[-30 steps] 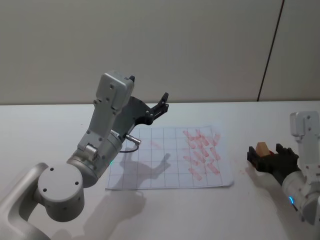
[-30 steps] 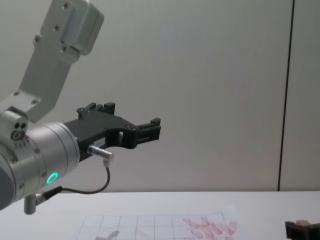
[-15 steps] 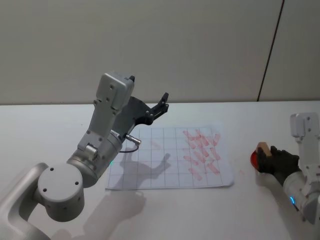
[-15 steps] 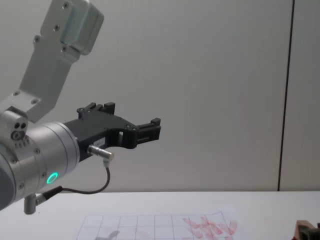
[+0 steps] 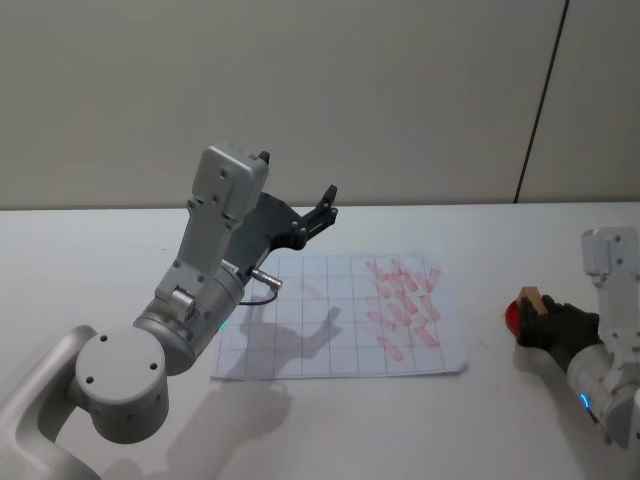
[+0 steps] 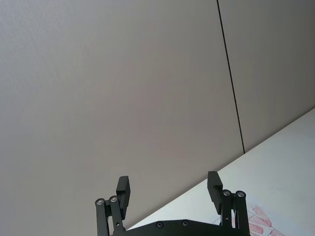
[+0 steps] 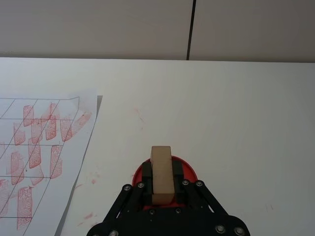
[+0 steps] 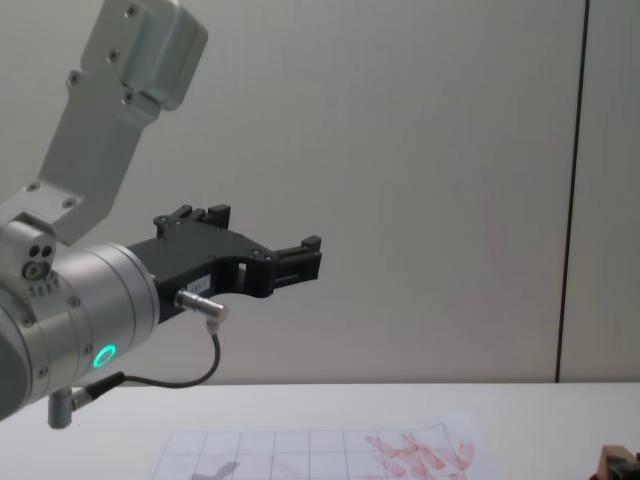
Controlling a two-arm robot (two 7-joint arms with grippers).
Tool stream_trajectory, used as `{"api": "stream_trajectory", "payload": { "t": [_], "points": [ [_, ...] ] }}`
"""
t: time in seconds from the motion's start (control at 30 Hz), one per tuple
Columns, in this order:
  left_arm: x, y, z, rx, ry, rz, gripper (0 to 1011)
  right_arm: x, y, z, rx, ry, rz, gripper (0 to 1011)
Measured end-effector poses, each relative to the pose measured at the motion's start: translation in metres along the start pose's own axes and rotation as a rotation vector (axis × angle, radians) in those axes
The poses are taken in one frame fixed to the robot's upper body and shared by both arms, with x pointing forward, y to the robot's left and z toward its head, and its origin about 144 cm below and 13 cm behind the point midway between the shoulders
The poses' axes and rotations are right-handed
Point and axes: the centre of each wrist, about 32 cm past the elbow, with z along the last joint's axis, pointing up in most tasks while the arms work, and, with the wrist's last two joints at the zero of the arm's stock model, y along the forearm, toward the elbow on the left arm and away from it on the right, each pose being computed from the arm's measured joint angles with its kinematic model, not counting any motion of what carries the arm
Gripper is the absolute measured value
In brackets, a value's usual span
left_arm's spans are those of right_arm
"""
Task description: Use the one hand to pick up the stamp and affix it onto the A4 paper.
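The stamp (image 7: 162, 160), a small pale wooden block, sits clamped between the closed black fingers of your right gripper (image 7: 162, 177). Its base rests on or just above a round red ink pad (image 7: 188, 170); whether they touch cannot be told. The pad lies on the white table (image 5: 480, 400), near the right edge of the paper (image 5: 300, 345), a gridded sheet with a cluster of red marks (image 5: 405, 305) on its right half. Your left gripper (image 6: 170, 194) hangs high above the sheet's left part, fingers spread wide and empty.

The risks ahead:
- The block may tilt in the grip as you press, leaving a partial print.
- The loose sheet may slide or lift with the inked face.
- A landing among the crowded marks would overlap them.
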Motion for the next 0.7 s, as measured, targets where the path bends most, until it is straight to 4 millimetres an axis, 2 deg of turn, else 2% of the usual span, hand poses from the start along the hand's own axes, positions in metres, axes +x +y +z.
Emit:
{"api": "stream_trajectory", "payload": {
  "t": [0.7],
  "points": [
    [0.0,0.0,0.0,0.0,0.0,0.0,1001,-0.0015,0.0061,0.0015,-0.033,0.035,0.006,227]
  ]
}}
